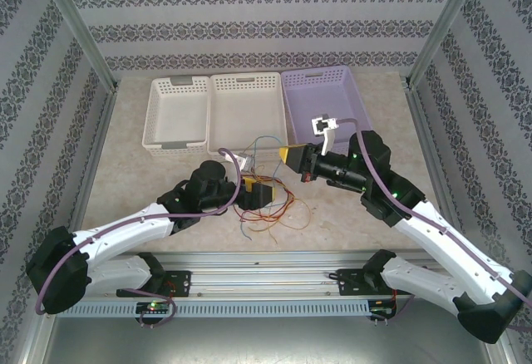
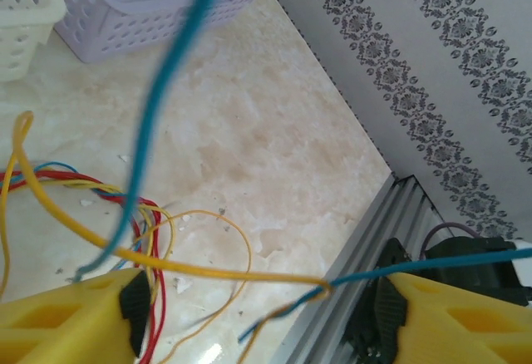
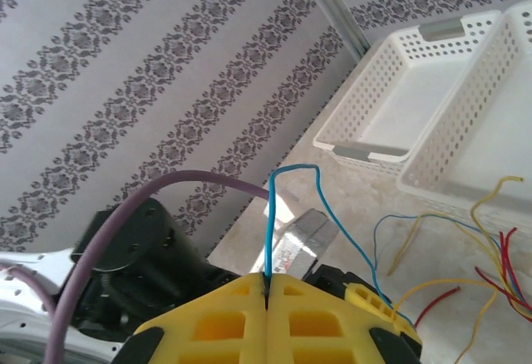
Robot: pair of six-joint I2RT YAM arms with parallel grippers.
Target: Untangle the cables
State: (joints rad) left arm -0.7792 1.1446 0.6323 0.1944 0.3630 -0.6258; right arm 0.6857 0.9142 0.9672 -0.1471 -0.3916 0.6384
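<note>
Right tool (image 3: 266,285) clamps a blue cable (image 3: 269,223); left tool (image 2: 262,302) stands open among cables (image 2: 83,185) on bare tabletop (image 2: 274,115).

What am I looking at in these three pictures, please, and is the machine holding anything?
Two robot arms are bolted at the near edge of a table. One picture looks down from above; the other two come from a camera on each wrist. On the table lie tangled thin red, yellow and blue wires, with two white baskets and a lilac basket behind. The right end effector is shut, pinching a blue wire. The left end effector is open, with wires crossing the gap between its fingers.
</note>
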